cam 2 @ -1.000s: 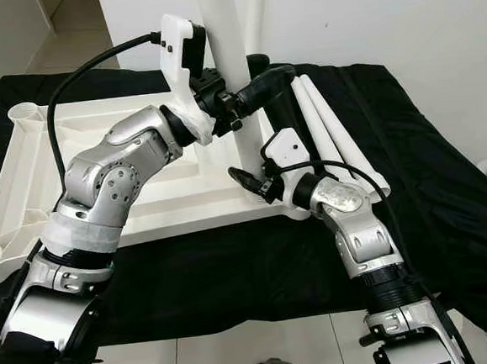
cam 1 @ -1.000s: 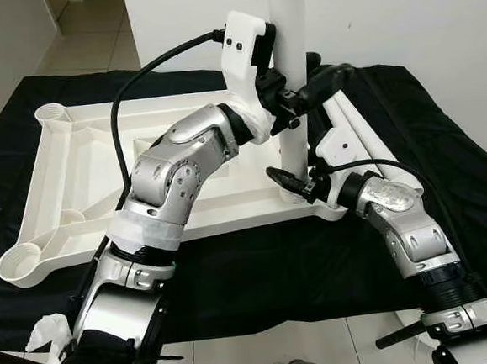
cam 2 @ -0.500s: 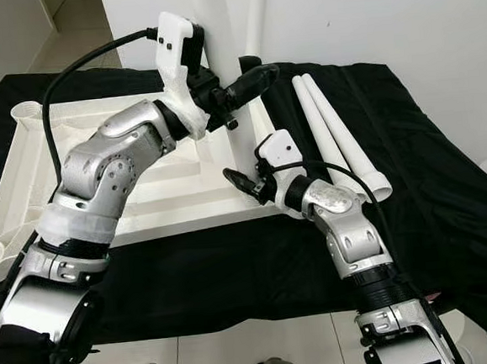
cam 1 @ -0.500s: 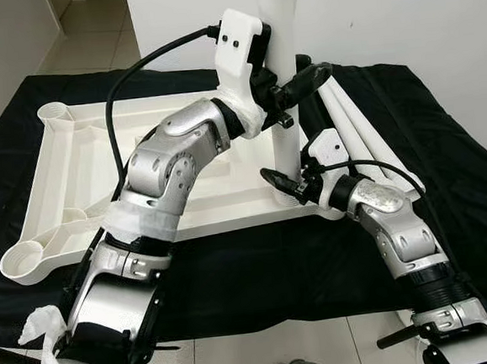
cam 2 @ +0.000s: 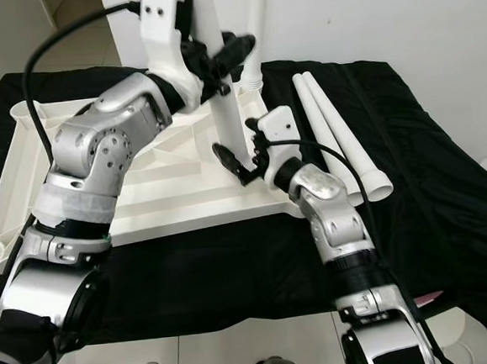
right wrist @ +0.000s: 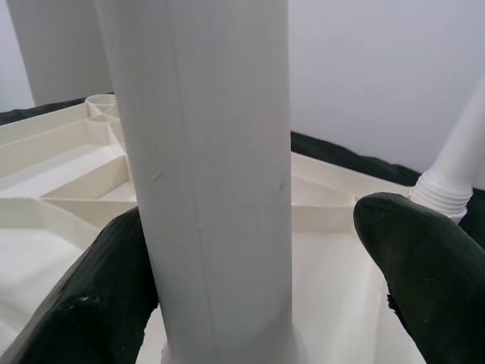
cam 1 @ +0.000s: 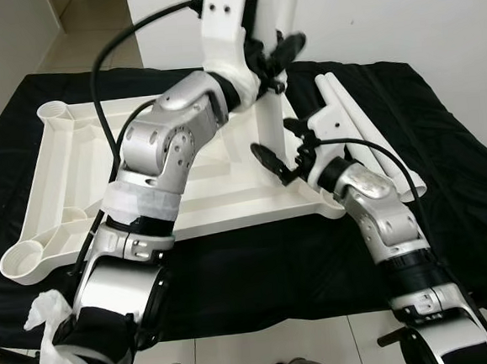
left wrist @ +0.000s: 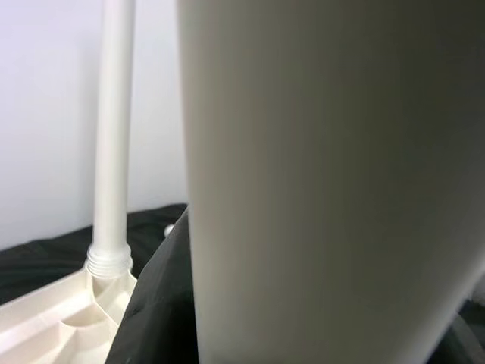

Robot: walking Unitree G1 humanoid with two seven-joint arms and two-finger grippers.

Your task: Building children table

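The white children's table top point(cam 1: 65, 171) lies upside down on a black cloth. One white leg point(cam 2: 255, 29) stands screwed into its far right corner. My left gripper point(cam 1: 275, 51) is shut high up on a second upright white leg point(cam 1: 273, 112), which looms close in the left wrist view point(left wrist: 318, 182). Lower down, my right gripper point(cam 1: 279, 150) is open around the same leg. In the right wrist view one of its fingers point(right wrist: 114, 288) touches the leg point(right wrist: 212, 189), while the other stands off with a gap. The leg's foot is hidden behind the right gripper.
Two loose white legs point(cam 1: 367, 138) lie side by side on the cloth point(cam 1: 259, 273), right of the table top. Open round sockets sit at the far left corner point(cam 1: 52, 113) and near left corner point(cam 1: 22, 265). A white wall rises behind; tiled floor lies in front.
My left gripper has carried the upright leg slightly left and farther over the table top. The right gripper has followed, moving up and left beside the leg.
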